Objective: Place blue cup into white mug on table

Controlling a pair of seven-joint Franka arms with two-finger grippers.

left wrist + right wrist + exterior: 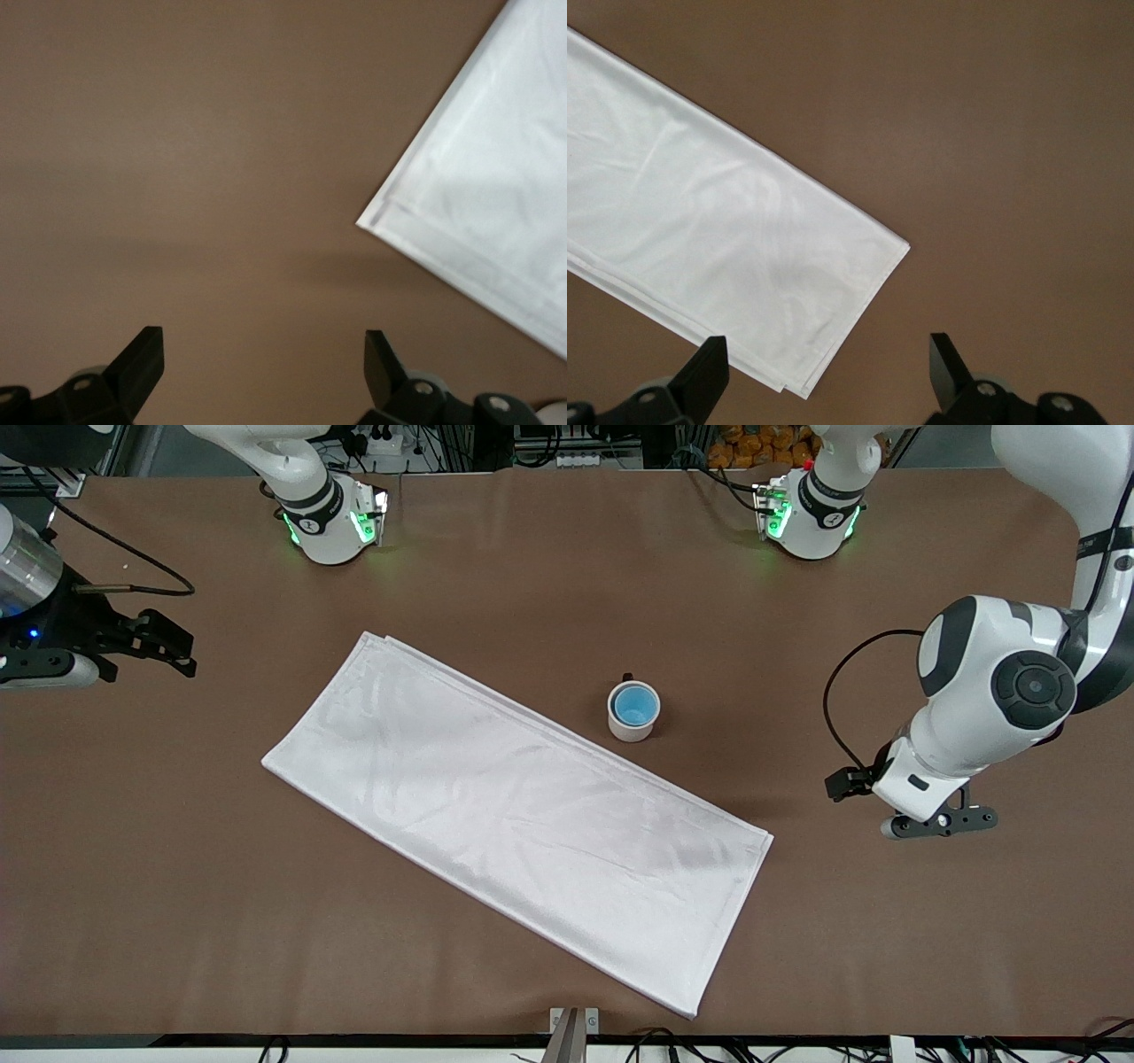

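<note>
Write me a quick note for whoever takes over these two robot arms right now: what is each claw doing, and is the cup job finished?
Left gripper: jaws open, empty, over bare table near a cloth corner.
Right gripper: jaws open, empty, over bare table near the cloth's other end.
Blue cup: sits inside the white mug, upright on the table beside the cloth.
Done: cup in mug.
Left: nothing apparent.

text: none legible | labels/brands: none | arm-base markings (312,522): possibly symbols, too small to read
</note>
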